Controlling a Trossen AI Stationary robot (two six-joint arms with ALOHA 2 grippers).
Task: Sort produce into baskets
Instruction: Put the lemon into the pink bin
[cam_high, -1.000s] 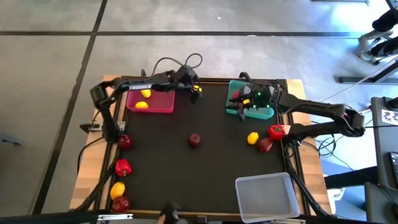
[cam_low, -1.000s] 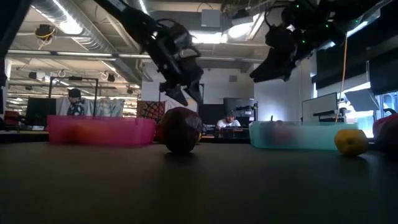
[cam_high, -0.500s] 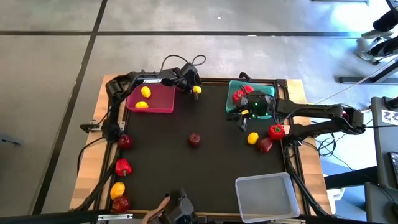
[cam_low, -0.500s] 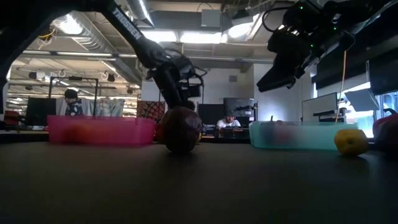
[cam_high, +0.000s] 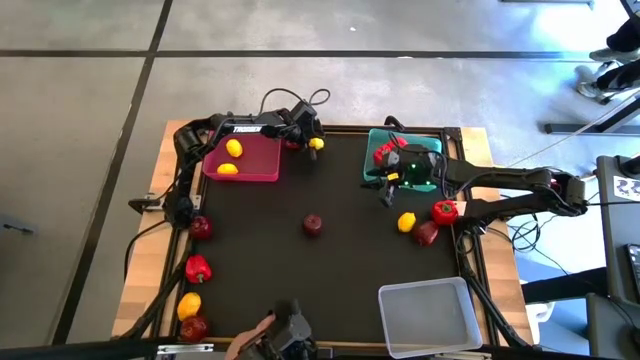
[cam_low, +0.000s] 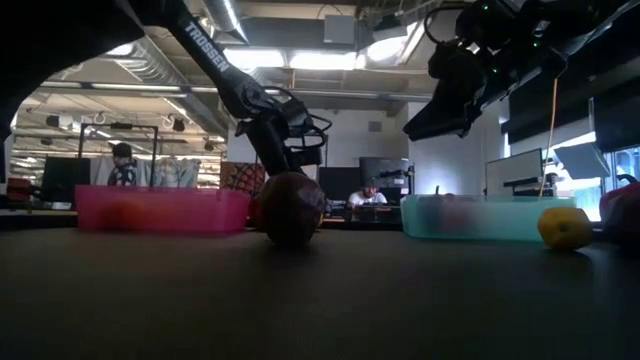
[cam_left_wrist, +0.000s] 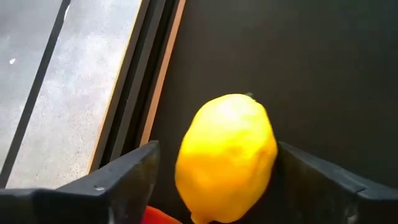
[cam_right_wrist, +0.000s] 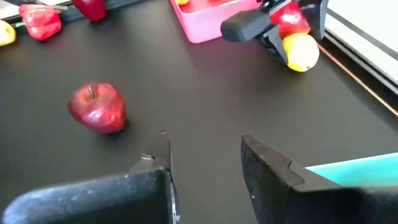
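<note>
Lemon (cam_left_wrist: 225, 158): smooth yellow oval lying on the black mat near the table's far edge, just beside the pink basket (cam_high: 262, 168); it sits between my left fingers.
Left gripper (cam_high: 312, 143): my fingers stand apart on either flank of the lemon; I cannot tell whether they touch it yet.
Handling, judged: a light, hard plastic toy with a glossy skin, likely to slip or roll; I should take it across its widest middle.
Pink basket: shallow rigid plastic tray, already holding two lemons (cam_high: 231, 158).
Right gripper (cam_high: 386, 192): my fingers are narrowly apart and empty, hovering by the teal basket (cam_high: 428, 185).
Apple (cam_right_wrist: 97, 108): dark red, round, shiny, alone at mid-table.
Clear basket (cam_high: 428, 315): translucent, at the near right corner.
</note>
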